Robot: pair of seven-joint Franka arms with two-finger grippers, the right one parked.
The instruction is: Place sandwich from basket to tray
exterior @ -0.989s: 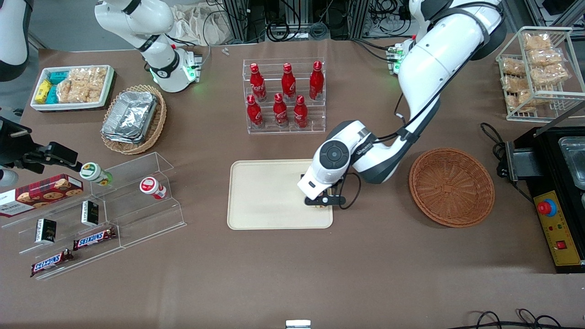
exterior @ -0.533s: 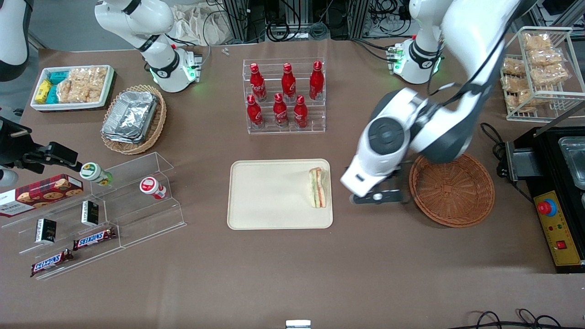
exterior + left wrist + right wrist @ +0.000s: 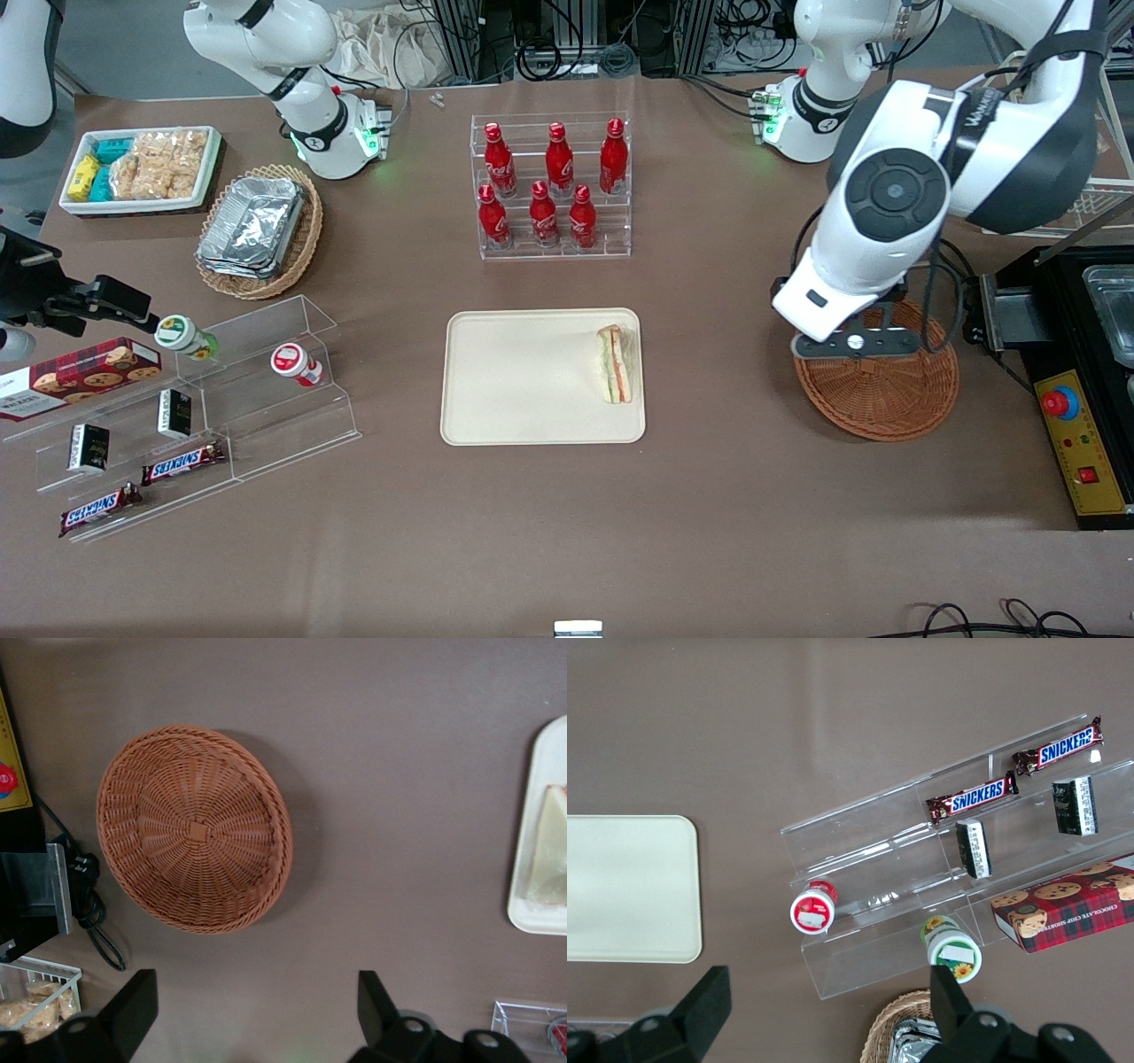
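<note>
Triangular layered sandwich (image 3: 617,364) lies on cream rectangular plastic tray (image 3: 523,425); round orange-brown wicker basket (image 3: 886,399) empty; gripper (image 3: 257,1019) above basket, fingers spread, holding nothing. Task looks done.

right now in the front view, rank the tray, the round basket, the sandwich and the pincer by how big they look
1. Tray, largest.
2. Basket, partly covered by the arm.
3. Sandwich, smallest on the table; it lies on the tray.
Unranked: the open, empty pincer hangs above the basket, nearer the camera, its fingers hidden in the front view.

Spread gripper (image 3: 252,1014) above basket (image 3: 193,828)
</note>
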